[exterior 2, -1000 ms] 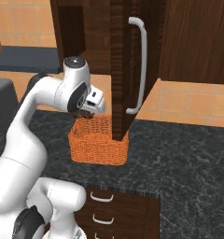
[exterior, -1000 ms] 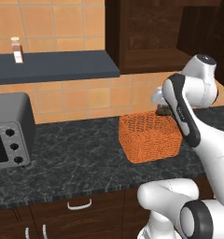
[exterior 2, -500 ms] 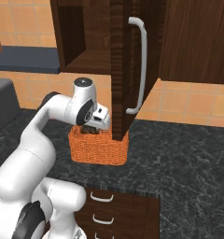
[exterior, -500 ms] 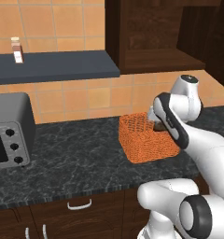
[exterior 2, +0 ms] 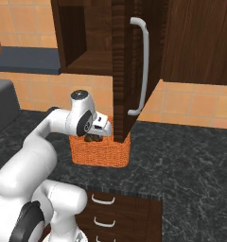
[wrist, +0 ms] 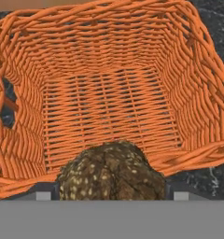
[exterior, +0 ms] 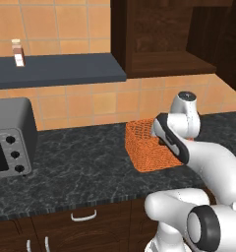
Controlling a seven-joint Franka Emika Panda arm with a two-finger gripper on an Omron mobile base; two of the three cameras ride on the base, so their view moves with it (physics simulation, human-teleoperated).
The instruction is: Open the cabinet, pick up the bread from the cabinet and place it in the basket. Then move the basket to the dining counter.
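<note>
No readable writing; the small bottle (exterior: 17, 52) on the shelf (exterior: 61, 70) has a label too small to read. Bread (wrist: 111, 172) is a lumpy brown-olive piece with pale speckles, clamped in the jaws of the gripper (exterior 2: 94, 136), just above the near rim of the orange wicker basket (wrist: 109, 88). Basket sits on the speckled black countertop (exterior: 80, 157) below the open cabinet (exterior 2: 127, 71). Toaster oven (exterior: 9, 140) at left.
</note>
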